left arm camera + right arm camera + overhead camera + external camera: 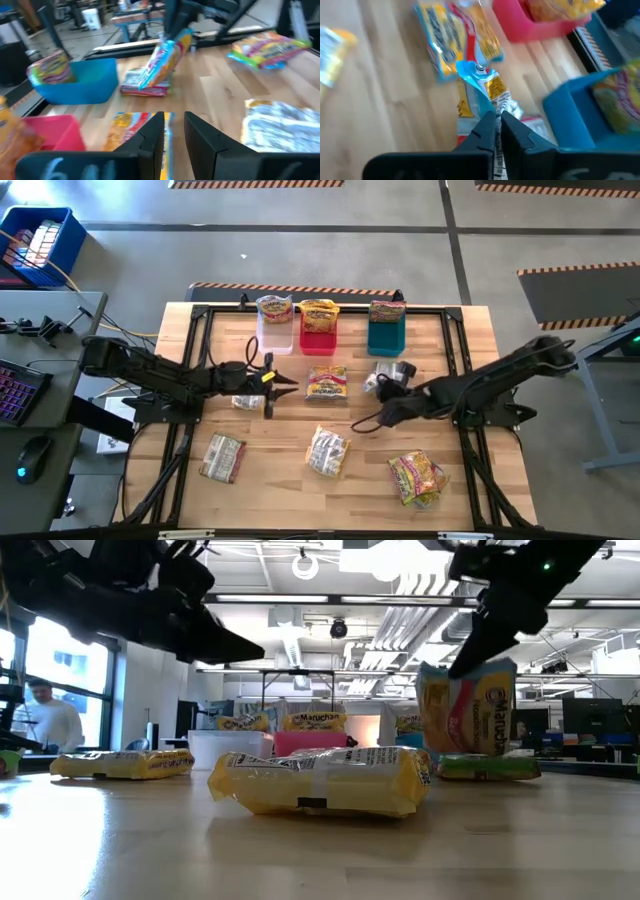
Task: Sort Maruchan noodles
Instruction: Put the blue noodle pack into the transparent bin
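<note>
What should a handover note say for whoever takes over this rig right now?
Right gripper: fingers shut on a packet, lifted by its edge just in front of the teal bin.
Left gripper: holds nothing, fingers slightly apart, hovering left of the yellow-orange packet at table centre.
Done: one packet each stands in the clear bin, red bin and teal bin.
Left: the held packet, another lying under it, the centre one, one under the left arm, and four along the near edge.
</note>
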`<state>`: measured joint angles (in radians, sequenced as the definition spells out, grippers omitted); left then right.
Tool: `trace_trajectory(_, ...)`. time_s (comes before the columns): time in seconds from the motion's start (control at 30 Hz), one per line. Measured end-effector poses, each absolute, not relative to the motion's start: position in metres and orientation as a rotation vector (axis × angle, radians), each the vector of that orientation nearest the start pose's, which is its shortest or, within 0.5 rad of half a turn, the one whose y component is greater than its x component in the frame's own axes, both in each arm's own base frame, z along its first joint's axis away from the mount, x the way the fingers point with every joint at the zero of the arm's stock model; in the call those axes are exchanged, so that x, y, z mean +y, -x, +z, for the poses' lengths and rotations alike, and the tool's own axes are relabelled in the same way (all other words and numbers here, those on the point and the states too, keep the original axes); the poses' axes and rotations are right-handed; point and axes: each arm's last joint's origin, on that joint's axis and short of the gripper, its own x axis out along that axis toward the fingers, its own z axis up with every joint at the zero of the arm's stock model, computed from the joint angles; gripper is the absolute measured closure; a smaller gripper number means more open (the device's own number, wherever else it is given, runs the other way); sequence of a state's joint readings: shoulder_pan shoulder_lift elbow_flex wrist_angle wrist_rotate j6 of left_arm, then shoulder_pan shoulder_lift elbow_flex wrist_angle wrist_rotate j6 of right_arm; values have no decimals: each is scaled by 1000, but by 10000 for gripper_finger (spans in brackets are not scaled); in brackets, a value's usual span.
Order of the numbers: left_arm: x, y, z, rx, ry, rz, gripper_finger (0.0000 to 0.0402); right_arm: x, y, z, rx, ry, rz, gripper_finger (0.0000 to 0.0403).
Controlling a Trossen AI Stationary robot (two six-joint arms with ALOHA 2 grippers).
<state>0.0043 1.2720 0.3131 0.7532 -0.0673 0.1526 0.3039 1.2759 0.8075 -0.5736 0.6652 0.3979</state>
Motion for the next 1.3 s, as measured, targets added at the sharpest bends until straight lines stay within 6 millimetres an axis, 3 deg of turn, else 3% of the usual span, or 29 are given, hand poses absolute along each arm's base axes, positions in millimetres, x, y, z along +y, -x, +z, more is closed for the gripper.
trace_trajectory(0.2, -12, -248, 167, 244, -220, 1, 312, 50, -213, 211, 653, 11, -360, 403)
trace_trajectory(0.37, -17, -289, 157, 301, -262, 3, 277, 50, -208, 202, 543, -45, -271, 403)
trace_trajectory(0.67, -28, -363, 143, 318, -268, -15, 222, 50, -207, 201, 527, -42, -265, 403)
trace_trajectory(0.9, -43, -389, 137, 393, -294, -81, 202, 50, -207, 200, 537, -37, -266, 403)
trace_trajectory(1.3, -96, -426, 119, 522, -460, -132, 206, 49, -205, 198, 565, 0, -271, 403)
